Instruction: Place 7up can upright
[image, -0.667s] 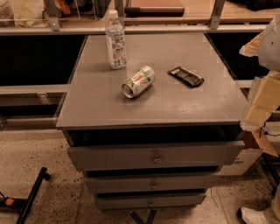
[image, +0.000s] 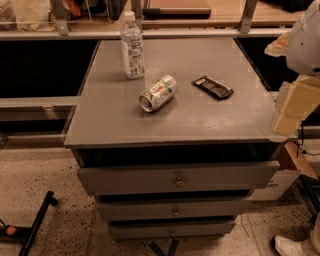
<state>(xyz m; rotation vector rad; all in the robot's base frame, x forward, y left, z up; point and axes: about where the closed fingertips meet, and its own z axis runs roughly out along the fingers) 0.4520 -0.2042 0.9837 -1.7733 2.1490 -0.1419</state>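
- We see the 7up can (image: 158, 93) lying on its side near the middle of the grey bench (image: 150, 125).
- A water bottle (image: 132, 46) stands upright just behind it, and a dark wrapper (image: 212, 87) lies apart.
- The pincer (image: 294, 107) hangs by the bench's right edge, well apart from the can; it is open.
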